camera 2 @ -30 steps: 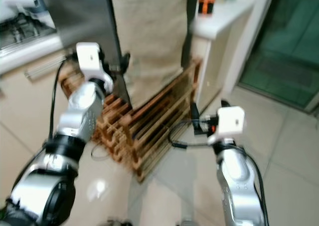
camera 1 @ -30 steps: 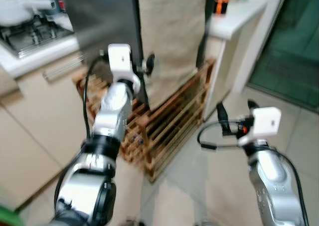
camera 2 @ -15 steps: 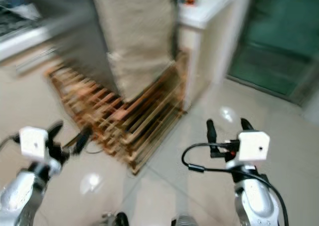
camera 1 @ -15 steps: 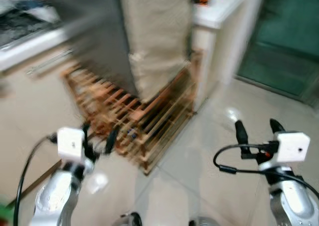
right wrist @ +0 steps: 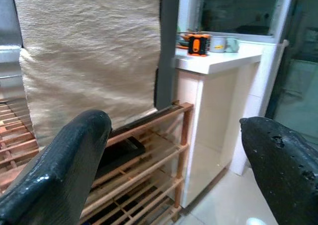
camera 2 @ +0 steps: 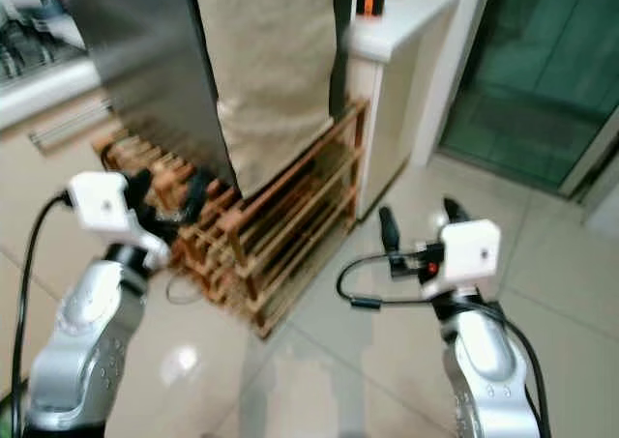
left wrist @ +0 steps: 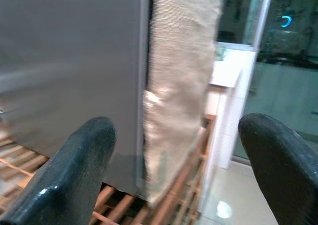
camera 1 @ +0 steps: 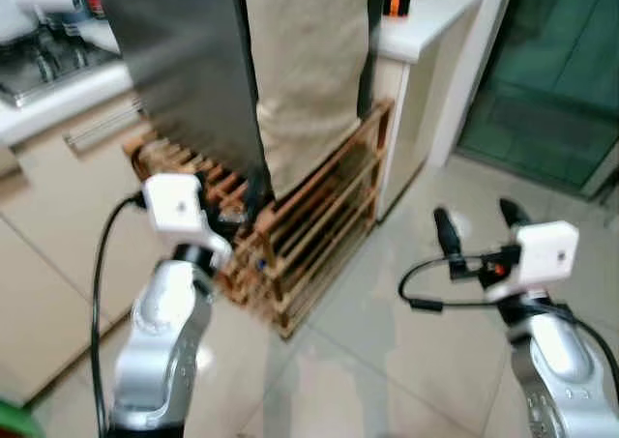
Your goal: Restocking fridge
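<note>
Fridge [camera 1: 184, 61] is the grey slab just ahead of me and to my left, standing on a low wooden rack [camera 1: 309, 235], with a beige cloth [camera 1: 308, 71] hanging down its side. I see no food or bottles in either gripper, so I judge the restocking has yet to start and the door is still to be dealt with.

My main worry is the left gripper [camera 2: 164, 198]. It sits close to the fridge's lower corner and right above the rack's slats. If I push forward from here, I think a finger could jam between the slats or scrape the steel face. The cloth is another risk: a finger could snag it and drag it off. The cable [camera 1: 102, 264] looping beside my left arm could also catch on the rack's corner post if I swing that arm inward.

The left arm is bent and raised, its gripper aimed at the fridge's edge where steel meets cloth, fingers [left wrist: 74, 175] spread wide and empty. The right gripper [camera 1: 476, 227] hovers over bare floor tiles [camera 1: 387, 341], well apart from the rack, fingers likewise apart with nothing between them, pointing toward the white desk [camera 1: 426, 22] beside the fridge, where a small orange item [right wrist: 198, 45] sits.
</note>
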Robot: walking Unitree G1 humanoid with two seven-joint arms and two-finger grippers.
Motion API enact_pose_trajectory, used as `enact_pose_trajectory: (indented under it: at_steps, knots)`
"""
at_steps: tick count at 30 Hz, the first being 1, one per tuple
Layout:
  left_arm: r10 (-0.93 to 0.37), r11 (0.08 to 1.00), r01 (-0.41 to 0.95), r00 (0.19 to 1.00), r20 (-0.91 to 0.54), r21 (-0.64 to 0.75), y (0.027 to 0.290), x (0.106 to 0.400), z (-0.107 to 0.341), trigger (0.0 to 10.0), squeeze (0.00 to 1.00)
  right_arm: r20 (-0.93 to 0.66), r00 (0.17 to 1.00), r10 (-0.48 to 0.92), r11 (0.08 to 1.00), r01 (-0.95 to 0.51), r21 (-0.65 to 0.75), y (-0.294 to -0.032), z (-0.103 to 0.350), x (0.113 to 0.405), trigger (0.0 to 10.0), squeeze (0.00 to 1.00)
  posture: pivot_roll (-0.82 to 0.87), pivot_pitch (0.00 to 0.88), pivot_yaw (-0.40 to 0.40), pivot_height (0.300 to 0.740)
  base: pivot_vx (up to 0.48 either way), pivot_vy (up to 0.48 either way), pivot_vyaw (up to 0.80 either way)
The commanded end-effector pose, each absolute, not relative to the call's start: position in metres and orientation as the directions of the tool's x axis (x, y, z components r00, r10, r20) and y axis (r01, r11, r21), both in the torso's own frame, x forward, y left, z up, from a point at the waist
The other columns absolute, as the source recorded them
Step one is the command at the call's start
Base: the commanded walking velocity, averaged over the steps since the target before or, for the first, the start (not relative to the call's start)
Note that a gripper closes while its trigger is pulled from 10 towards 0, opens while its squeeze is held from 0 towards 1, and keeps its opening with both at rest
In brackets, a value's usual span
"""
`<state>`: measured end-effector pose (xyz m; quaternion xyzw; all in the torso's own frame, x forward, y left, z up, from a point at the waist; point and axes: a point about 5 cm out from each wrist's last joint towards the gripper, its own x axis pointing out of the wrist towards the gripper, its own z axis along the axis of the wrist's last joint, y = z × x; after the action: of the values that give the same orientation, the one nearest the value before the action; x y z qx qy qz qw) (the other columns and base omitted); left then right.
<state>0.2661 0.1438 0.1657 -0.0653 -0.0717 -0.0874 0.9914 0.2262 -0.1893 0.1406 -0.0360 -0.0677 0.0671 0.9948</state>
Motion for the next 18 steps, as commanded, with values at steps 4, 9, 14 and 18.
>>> enact_pose_trajectory:
  at_steps: [4,9,14,18]
  knots:
    - [-0.147,0.982,0.159,0.982,0.115,-0.103,0.1491,0.2657,0.1597,10.0,0.0,0.109,0.983,0.146,0.988,-0.139,-0.068,-0.186,0.1363,0.2265,10.0,0.0,-0.19,0.033,0.048,0.74,0.48,0.0,0.0]
    - [-0.16,0.981,0.171,0.979,0.122,-0.086,0.148,0.2663,0.1614,10.0,0.0,0.104,0.984,0.147,0.988,-0.141,-0.065,-0.1843,0.1351,0.2265,10.0,0.0,-0.19,0.032,0.051,0.74,0.48,0.0,0.0]
    - [-0.171,0.982,0.181,0.976,0.136,-0.062,0.1485,0.2677,0.1648,10.0,0.0,0.104,0.985,0.141,0.989,-0.136,-0.055,-0.1822,0.1329,0.2289,10.0,0.0,-0.18,0.034,0.058,0.74,0.48,0.0,0.0]
    - [-0.146,0.986,0.155,0.979,0.14,-0.056,0.1528,0.272,0.168,10.0,0.0,0.101,0.985,0.14,0.989,-0.135,-0.052,-0.1817,0.1309,0.2304,10.0,0.0,-0.18,0.029,0.06,0.74,0.094,0.0,0.0]
